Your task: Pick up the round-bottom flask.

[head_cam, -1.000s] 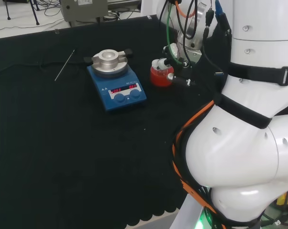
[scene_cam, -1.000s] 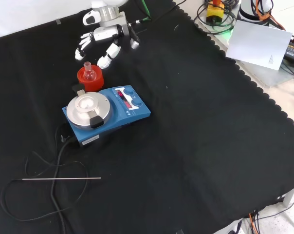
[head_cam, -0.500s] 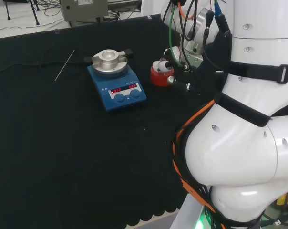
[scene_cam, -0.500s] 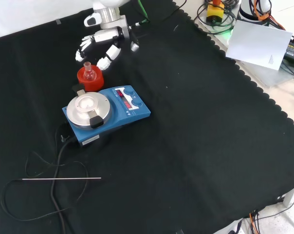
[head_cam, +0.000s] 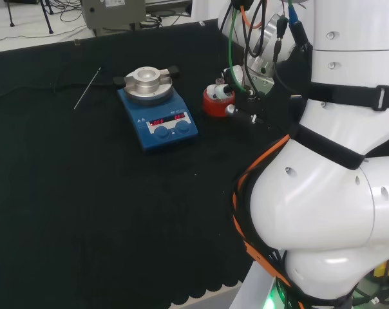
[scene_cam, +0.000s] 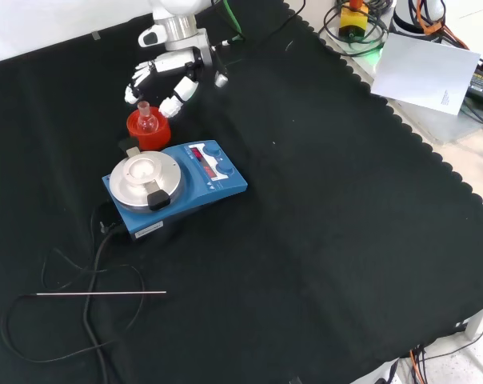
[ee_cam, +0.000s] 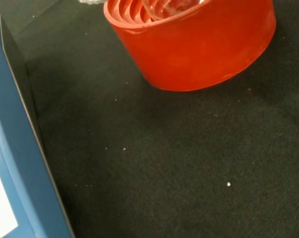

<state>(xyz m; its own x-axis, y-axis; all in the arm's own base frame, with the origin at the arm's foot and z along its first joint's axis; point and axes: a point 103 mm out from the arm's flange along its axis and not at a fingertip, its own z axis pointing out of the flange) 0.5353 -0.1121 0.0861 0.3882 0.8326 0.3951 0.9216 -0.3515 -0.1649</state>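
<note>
The hand (scene_cam: 168,67) has drifted a little since a second ago: in the front view it sits slightly lower, and in the head view it has shifted right of the red stand (head_cam: 218,102), with more of the stand now showing clear. Nothing else on the cloth has changed place.

The flask sits in the stand, neck up, just beyond the blue hotplate (scene_cam: 176,186) in the front view. The stand is just beside the hotplate's far edge; I cannot tell whether they touch. The hand hangs above and beyond the flask, apart from it, its fingers (scene_cam: 140,74) spread and only loosely bent, holding nothing. From the wrist camera the stand (ee_cam: 199,42) looms close, with clear glass glinting in its ribbed top and the hotplate's blue side (ee_cam: 18,163) alongside.

The reach looks unfinished, so the grasp has yet to come. The risks, as I see them: the flask is clear glass with a narrow neck, so fingers closing off-centre could tip it out of the stand or knock it against the hotplate. The stand is loose on the cloth, so a sideways nudge might slide the pair. And the crowding leaves little room on the hotplate side for fingers.
</note>
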